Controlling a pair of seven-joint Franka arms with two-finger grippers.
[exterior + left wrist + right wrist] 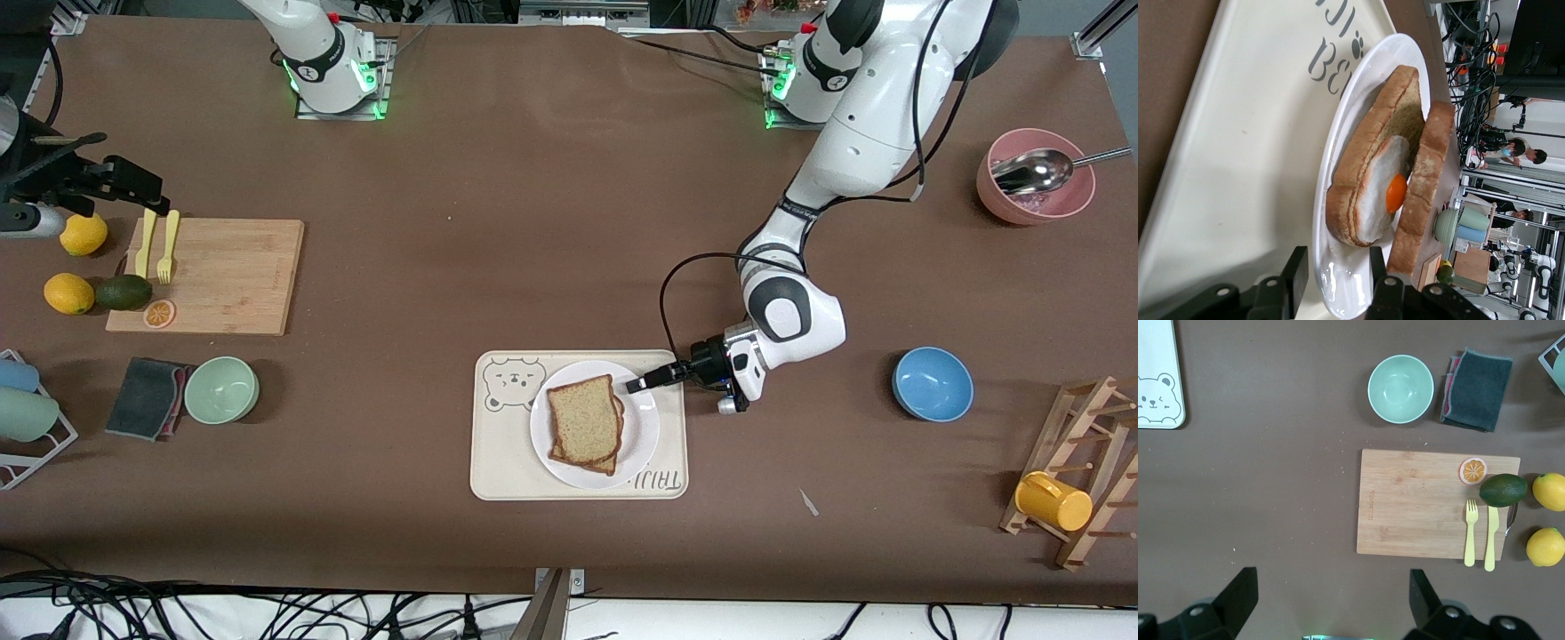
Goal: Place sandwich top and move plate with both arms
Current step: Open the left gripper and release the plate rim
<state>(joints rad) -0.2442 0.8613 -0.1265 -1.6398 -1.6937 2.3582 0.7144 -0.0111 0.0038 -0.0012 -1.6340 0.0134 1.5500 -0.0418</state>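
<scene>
The white plate sits on the cream bear tray near the table's middle. The sandwich top lies on the plate over the bread slice with the fried egg. In the left wrist view the sandwich top leans against the egg slice. My left gripper is low at the plate's rim toward the left arm's end. Its jaws stand one under and one over the rim, opening. My right gripper is wide open and empty, waiting high over bare table by its base; the front view shows it at the left edge.
A blue bowl sits toward the left arm's end, with a pink bowl and spoon and a wooden rack with a yellow cup. Toward the right arm's end are a cutting board, a green bowl, a dark cloth, lemons and an avocado.
</scene>
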